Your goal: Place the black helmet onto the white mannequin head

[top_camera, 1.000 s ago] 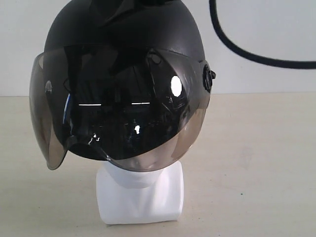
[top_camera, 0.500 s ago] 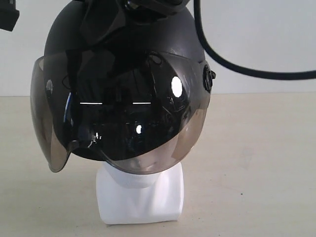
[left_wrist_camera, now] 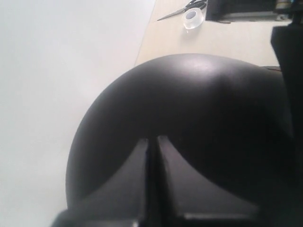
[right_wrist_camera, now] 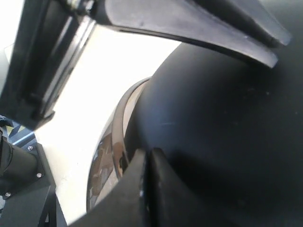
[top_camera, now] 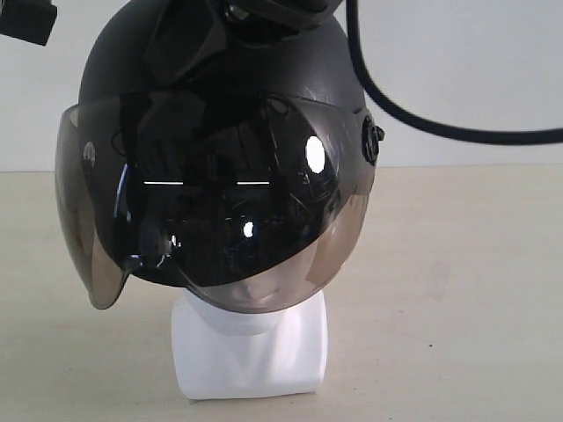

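Though a tinted visor [top_camera: 211, 220] covers its face, the white mannequin head [top_camera: 251, 352] stands on the table [top_camera: 457, 290] wearing the black helmet [top_camera: 220, 97]; at the crown, left gripper [left_wrist_camera: 152, 156] and right gripper [right_wrist_camera: 147, 175] both have fingers together; a cable [top_camera: 413, 114] curves behind.

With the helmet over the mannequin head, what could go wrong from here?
1. The left claw and right claw lie shut against the black helmet; a sideways push may tip the white mannequin head on its narrow base.
2. The black cable runs near the visor hinge and may snag it.
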`<state>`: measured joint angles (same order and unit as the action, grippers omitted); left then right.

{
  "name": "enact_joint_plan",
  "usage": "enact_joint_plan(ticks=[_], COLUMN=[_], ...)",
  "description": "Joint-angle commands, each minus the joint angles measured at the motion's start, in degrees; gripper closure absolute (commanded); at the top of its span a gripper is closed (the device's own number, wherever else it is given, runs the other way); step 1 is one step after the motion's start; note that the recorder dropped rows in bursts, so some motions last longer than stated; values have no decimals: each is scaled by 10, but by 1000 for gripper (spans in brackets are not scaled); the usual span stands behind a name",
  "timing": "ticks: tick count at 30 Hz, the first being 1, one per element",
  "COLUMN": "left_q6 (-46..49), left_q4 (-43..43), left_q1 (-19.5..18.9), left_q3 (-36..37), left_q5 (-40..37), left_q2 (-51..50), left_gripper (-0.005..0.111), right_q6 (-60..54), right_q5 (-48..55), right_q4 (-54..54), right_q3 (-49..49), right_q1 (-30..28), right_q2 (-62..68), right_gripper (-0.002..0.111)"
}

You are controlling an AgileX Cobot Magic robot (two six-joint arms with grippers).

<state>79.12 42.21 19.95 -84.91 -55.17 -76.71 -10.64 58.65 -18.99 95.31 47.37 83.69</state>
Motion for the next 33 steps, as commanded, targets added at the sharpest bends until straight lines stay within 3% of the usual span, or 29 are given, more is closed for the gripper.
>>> enact_joint_plan(ticks=[1, 11, 17, 20, 25, 30, 33], left_q6=[2, 2, 15, 68, 154, 182, 241], left_q4=[-9, -9, 21, 81, 302, 346, 432], left_q1=[-1, -1, -1, -1, -44, -101, -121], left_q3=[1, 1, 1, 1, 8, 34, 45], left_q5=[-18, -21, 20, 25, 2, -80, -141], left_q2=[-9, -9, -9, -11, -25, -53, -68], left_gripper=[102, 102, 102, 102, 102, 102, 102], right_q6=[-1, 2, 2, 2, 2, 2, 2], right_q5=[34, 59, 59, 56, 50, 45, 42], right_q4=[11, 11, 12, 13, 13, 13, 13], right_q3=[-3, -3, -3, -3, -3, -3, -3], right_q1=[1, 1, 1, 1, 1, 1, 1], right_q2=[3, 3, 3, 3, 2, -6, -11], right_gripper=[109, 109, 109, 109, 109, 109, 109])
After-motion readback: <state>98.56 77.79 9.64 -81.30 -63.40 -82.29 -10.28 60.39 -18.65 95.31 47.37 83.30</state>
